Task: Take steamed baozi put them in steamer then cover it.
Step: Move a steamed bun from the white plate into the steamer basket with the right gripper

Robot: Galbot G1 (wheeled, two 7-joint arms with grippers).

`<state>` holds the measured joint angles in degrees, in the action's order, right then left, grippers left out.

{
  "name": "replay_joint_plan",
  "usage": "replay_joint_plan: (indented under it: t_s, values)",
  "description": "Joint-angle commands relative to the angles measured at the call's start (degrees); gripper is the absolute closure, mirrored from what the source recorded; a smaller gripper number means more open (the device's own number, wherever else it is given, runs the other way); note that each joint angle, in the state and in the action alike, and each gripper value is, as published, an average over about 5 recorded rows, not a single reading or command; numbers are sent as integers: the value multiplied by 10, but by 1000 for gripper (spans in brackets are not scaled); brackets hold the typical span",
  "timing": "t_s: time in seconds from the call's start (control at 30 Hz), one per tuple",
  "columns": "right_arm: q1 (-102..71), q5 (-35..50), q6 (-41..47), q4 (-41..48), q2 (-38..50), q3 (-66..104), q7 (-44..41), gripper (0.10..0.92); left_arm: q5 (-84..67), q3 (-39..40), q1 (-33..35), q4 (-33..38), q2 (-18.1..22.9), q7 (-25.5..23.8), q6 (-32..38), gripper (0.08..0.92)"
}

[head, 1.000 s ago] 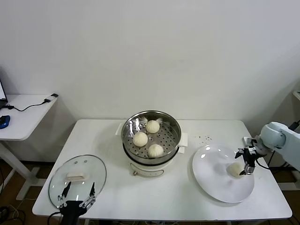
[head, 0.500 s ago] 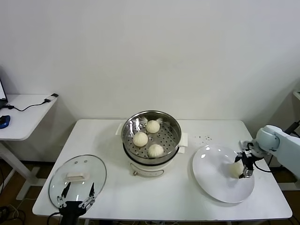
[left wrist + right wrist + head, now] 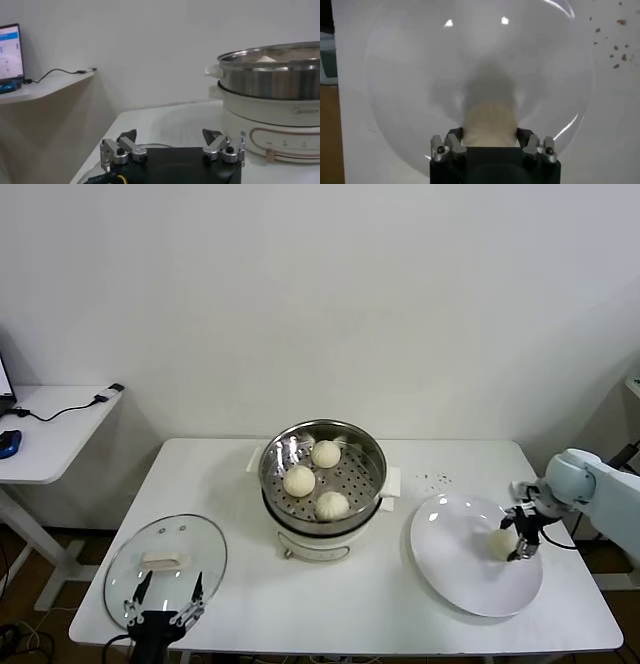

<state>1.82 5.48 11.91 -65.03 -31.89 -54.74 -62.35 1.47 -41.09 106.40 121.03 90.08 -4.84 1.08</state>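
Your right wrist view shows the right gripper (image 3: 490, 142) pinching a smooth, domed baozi (image 3: 489, 125) on the glossy plate (image 3: 450, 569) beside the steel steamer (image 3: 322, 474). Left gripper (image 3: 162, 602) hangs spread by the glass cover (image 3: 165, 559).

Three baozi (image 3: 316, 478) in steamer (image 3: 370, 446), cover (image 3: 205, 542) off

Shiny perforated metal steamer (image 3: 322, 464), clear glass cover (image 3: 166, 562), glossy white plate (image 3: 455, 569).

Bright even light, soft shadows, plate (image 3: 395, 75) glare
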Motion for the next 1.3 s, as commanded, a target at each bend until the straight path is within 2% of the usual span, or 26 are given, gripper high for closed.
replay_joint_plan:
  t_s: [0.03, 0.33, 0.6, 0.97, 1.3]
  values:
    - [176, 116, 7, 7, -26, -117, 0, 321, 0, 2, -2, -1, -1, 0, -1, 177]
    - [453, 326, 14, 46, -169, -339, -1, 318, -3, 12, -6, -3, -4, 0, 2, 177]
    - [508, 444, 37, 32, -289, -402, 12, 314, 3, 39, -7, 4, -20, -2, 2, 177]
    - [461, 455, 57, 17, -383, -420, 35, 317, 5, 52, -6, 9, -26, -2, 3, 177]
    - [388, 401, 61, 41, -411, -423, 47, 313, 0, 49, -8, 5, -40, -3, 3, 177]
